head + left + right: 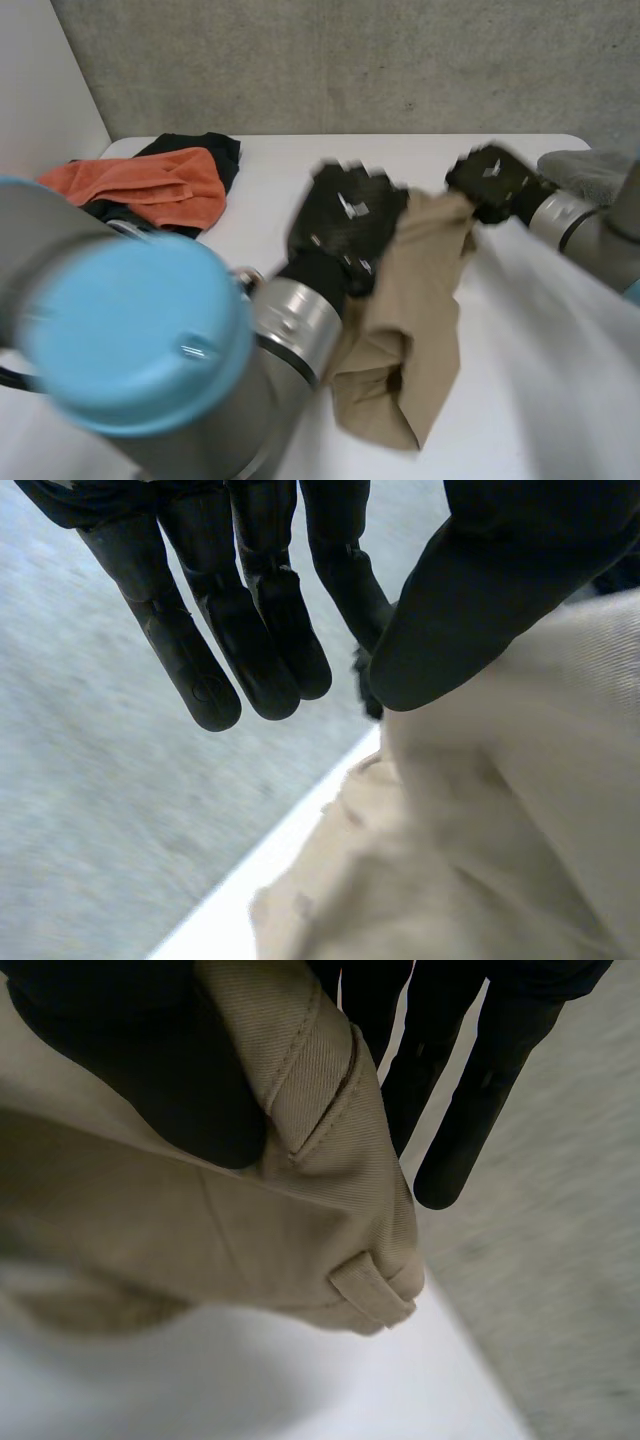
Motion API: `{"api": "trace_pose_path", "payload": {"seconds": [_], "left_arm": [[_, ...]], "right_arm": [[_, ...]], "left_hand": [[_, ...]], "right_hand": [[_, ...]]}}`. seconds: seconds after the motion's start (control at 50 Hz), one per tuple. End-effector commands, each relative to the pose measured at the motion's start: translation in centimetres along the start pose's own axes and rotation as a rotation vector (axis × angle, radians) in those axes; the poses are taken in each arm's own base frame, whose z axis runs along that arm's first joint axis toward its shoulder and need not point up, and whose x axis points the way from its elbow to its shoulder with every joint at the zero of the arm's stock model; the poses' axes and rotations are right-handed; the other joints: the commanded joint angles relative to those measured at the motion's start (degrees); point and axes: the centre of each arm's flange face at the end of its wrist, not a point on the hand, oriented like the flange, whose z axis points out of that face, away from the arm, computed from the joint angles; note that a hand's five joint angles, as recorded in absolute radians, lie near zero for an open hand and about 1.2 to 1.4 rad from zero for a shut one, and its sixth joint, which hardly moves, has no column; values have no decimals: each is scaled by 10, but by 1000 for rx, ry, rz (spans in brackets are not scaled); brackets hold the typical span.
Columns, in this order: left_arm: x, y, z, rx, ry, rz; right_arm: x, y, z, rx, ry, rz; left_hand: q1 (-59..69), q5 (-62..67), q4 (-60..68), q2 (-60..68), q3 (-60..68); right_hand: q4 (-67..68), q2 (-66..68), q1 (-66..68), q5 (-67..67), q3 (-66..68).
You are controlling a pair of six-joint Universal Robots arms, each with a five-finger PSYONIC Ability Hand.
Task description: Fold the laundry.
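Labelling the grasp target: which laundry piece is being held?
The tan trousers, pinched by the left hand and right hand; the orange cloth, black garment and grey cloth lie untouched.

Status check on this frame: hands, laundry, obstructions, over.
Left hand, right hand both pinch tan garment at top edge. Garment hangs toward table. Orange cloth, black cloth piled at table's left, not in the way.

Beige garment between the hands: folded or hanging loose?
Hanging loose: the beige garment droops crumpled from the left hand and right hand pinching its top.
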Motion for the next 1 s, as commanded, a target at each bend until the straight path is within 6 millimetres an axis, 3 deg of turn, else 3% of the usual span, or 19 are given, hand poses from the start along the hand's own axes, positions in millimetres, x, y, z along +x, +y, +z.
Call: {"api": "trace_pose_path", "payload": {"seconds": [0.02,0.1,0.12,0.18,0.2,0.22,0.28,0.32,0.4,0.46,0.48,0.52,0.54,0.6,0.68,0.8,0.88,1.0], "left_arm": [[-59,-64,-9,180,-151,-27],[-95,-103,-21,294,-251,-45],[-101,-111,-24,318,-268,-50],[-121,-140,-41,408,-325,-68],[-124,-146,-46,430,-335,-72],[-130,-159,-57,472,-349,-85],[-134,-172,-71,519,-359,-104],[-134,-172,-78,527,-351,-122],[-121,-136,-73,421,-304,-160],[-110,-110,-68,350,-261,-181],[-100,-87,-61,278,-224,-192],[-93,-68,-53,222,-200,-203],[-88,-47,-45,162,-183,-221],[-81,-23,-35,91,-165,-260],[-83,11,-17,-7,-176,-331],[-98,12,-6,4,-195,-346],[-112,12,-2,14,-232,-345],[-124,12,-3,12,-267,-344]], "right_arm": [[54,-81,-37,133,142,73],[72,-123,-63,181,192,54],[79,-146,-79,206,217,33],[88,-181,-106,250,264,-18],[90,-206,-123,285,292,-53],[90,-216,-130,302,303,-70],[89,-236,-145,342,319,-83],[84,-232,-146,324,302,-44],[67,-214,-141,252,246,44],[46,-203,-131,222,186,90],[40,-197,-126,207,161,107],[26,-183,-112,168,113,143],[24,-177,-107,152,105,155],[16,-164,-95,95,112,192],[13,-170,-90,71,183,196],[6,-204,-90,110,302,179],[-14,-249,-95,196,348,176],[-31,-266,-89,229,350,192]], "left_hand": [[140,120,113,117,119],[140,120,113,117,119],[140,120,113,117,119],[140,120,113,117,119],[140,120,113,117,119],[140,120,113,117,119],[140,120,113,117,119],[140,120,113,117,119],[130,110,103,107,109],[-196,-215,-222,-219,-216],[-290,-309,-316,-313,-310],[-333,-352,-359,-356,-353],[-369,-389,-396,-392,-390],[-434,-453,-460,-457,-454],[-459,-478,-485,-482,-479],[-457,-477,-484,-480,-478],[-454,-473,-480,-477,-474],[-451,-470,-477,-474,-471]], "right_hand": [[116,125,170,128,128],[116,125,170,128,128],[116,125,170,128,128],[116,125,170,128,128],[116,125,170,128,128],[116,125,170,128,128],[116,125,170,128,128],[116,125,170,128,128],[116,125,170,128,128],[116,125,170,128,128],[116,125,170,128,128],[116,125,170,128,128],[116,125,170,128,128],[116,125,170,128,128],[116,125,170,128,128],[116,125,170,128,128],[116,125,170,128,128],[116,125,170,128,128]]}}
